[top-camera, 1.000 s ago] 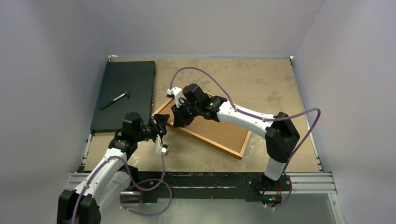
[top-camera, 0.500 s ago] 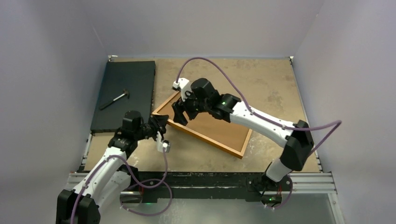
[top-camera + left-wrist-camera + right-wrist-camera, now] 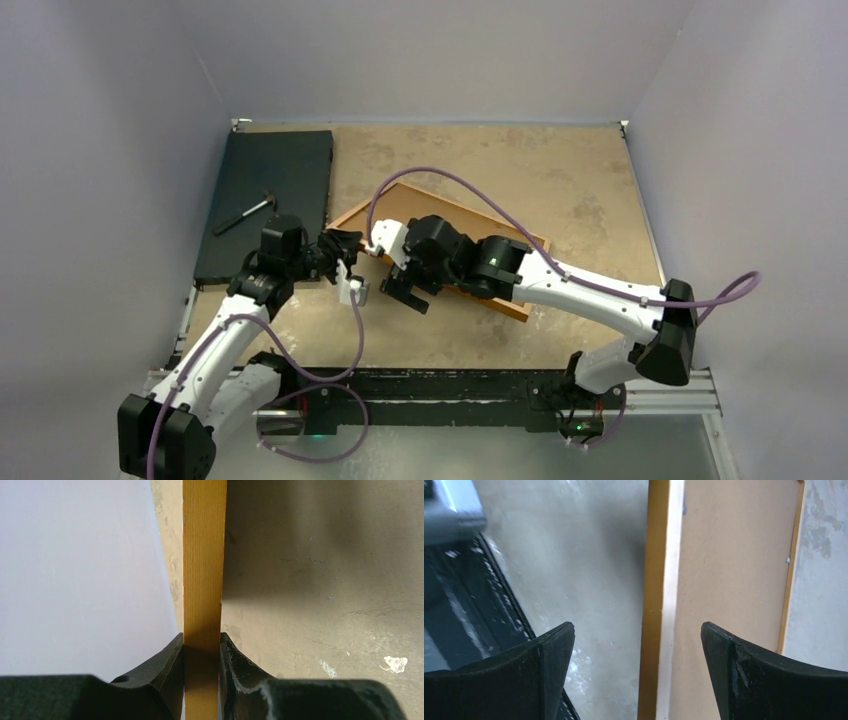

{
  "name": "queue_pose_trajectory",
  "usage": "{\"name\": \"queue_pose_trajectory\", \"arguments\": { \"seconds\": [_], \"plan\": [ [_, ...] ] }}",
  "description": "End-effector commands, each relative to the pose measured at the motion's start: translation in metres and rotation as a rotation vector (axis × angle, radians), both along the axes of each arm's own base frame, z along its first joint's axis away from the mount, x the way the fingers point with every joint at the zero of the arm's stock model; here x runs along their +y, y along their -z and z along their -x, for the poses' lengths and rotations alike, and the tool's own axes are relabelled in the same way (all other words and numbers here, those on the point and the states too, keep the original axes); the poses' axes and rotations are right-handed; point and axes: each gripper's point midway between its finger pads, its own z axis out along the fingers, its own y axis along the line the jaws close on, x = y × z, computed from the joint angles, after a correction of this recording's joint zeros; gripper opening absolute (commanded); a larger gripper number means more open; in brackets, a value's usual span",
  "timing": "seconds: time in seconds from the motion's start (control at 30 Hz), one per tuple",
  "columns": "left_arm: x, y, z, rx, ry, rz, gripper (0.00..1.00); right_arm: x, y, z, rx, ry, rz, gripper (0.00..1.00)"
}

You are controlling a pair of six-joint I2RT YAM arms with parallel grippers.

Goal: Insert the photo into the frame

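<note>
Across worn tan table [image 3: 590, 180], grey-walled: pinching wooden edge of the frame [image 3: 202, 570] with left gripper [image 3: 201, 647]; hovering above its near rail with right gripper [image 3: 637, 640], spread wide (nothing held).

The frame [image 3: 202, 580] is orange-brown wood, fine-grained and smooth; the board [image 3: 729, 580] inside the frame looks like matt brown fibreboard; the tabletop [image 3: 325, 580] under the frame is rough, scuffed tan; the right gripper [image 3: 638, 632] is matt black plastic.

The overhead camera looks down on the whole tabletop [image 3: 580, 180]; both wrist cameras sit close, sharing the frame [image 3: 450, 210] edge with it.
</note>
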Motion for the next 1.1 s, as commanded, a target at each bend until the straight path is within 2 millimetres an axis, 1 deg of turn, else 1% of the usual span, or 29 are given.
{"name": "queue_pose_trajectory", "arguments": {
  "seconds": [0.0,0.07,0.1,0.13,0.2,0.27,0.3,0.33,0.47,0.5,0.53,0.6,0.63,0.67,0.7,0.73,0.8,0.83,0.9,1.0,1.07],
  "plan": [
    [-0.005,-0.039,-0.009,-0.042,-0.015,0.067,0.0,-0.015,0.008,-0.013,-0.118,0.037,0.178,0.96],
    [-0.004,-0.041,-0.009,-0.039,-0.018,0.066,0.0,-0.015,0.01,-0.02,-0.164,0.075,0.221,0.92],
    [-0.004,-0.042,-0.009,-0.041,-0.019,0.066,0.0,-0.015,0.009,-0.024,-0.193,0.101,0.236,0.88],
    [-0.004,-0.043,-0.009,-0.042,-0.019,0.066,0.0,-0.016,0.007,-0.029,-0.221,0.134,0.247,0.83],
    [-0.004,-0.045,-0.009,-0.047,-0.021,0.069,0.0,-0.015,0.0,-0.037,-0.26,0.179,0.242,0.69],
    [-0.004,-0.048,-0.01,-0.049,-0.025,0.074,0.0,-0.012,-0.011,-0.042,-0.299,0.204,0.215,0.55],
    [-0.004,-0.05,-0.011,-0.05,-0.028,0.079,0.0,-0.01,-0.017,-0.043,-0.313,0.208,0.196,0.5],
    [-0.004,-0.052,-0.011,-0.053,-0.032,0.083,0.0,-0.009,-0.027,-0.044,-0.33,0.214,0.166,0.47],
    [-0.003,-0.061,-0.015,-0.068,-0.053,0.112,0.0,-0.003,-0.05,-0.046,-0.366,0.222,0.083,0.36],
    [-0.003,-0.066,-0.016,-0.074,-0.06,0.123,0.0,-0.003,-0.053,-0.047,-0.369,0.227,0.073,0.31],
    [-0.003,-0.07,-0.016,-0.077,-0.066,0.134,0.03,-0.002,-0.055,-0.047,-0.369,0.232,0.064,0.25],
    [-0.004,-0.088,-0.018,-0.1,-0.078,0.18,0.08,-0.001,-0.059,-0.047,-0.366,0.243,0.048,0.11],
    [-0.004,-0.097,-0.019,-0.105,-0.091,0.212,0.14,0.0,-0.061,-0.047,-0.365,0.247,0.036,0.05],
    [-0.003,-0.105,-0.02,-0.107,-0.104,0.239,0.22,0.001,-0.065,-0.048,-0.364,0.255,0.019,0.0],
    [-0.003,-0.11,-0.021,-0.101,-0.114,0.253,0.41,0.002,-0.068,-0.047,-0.36,0.261,0.001,0.0],
    [-0.002,-0.115,-0.021,-0.094,-0.122,0.257,0.53,0.005,-0.073,-0.046,-0.357,0.253,-0.018,0.0],
    [-0.001,-0.125,-0.021,-0.062,-0.146,0.286,0.61,0.01,-0.079,-0.042,-0.323,0.25,-0.05,0.0],
    [0.0,-0.133,-0.021,-0.05,-0.167,0.313,0.65,0.012,-0.085,-0.042,-0.319,0.254,-0.069,0.0],
    [0.003,-0.149,-0.022,-0.01,-0.214,0.382,0.74,0.018,-0.103,-0.043,-0.31,0.266,-0.127,0.0],
    [0.006,-0.18,-0.023,0.055,-0.278,0.501,0.86,0.026,-0.13,-0.047,-0.265,0.276,-0.222,0.0],
    [0.01,-0.204,-0.024,0.103,-0.327,0.6,0.89,0.029,-0.145,-0.055,-0.211,0.284,-0.288,0.0]
  ]
}}
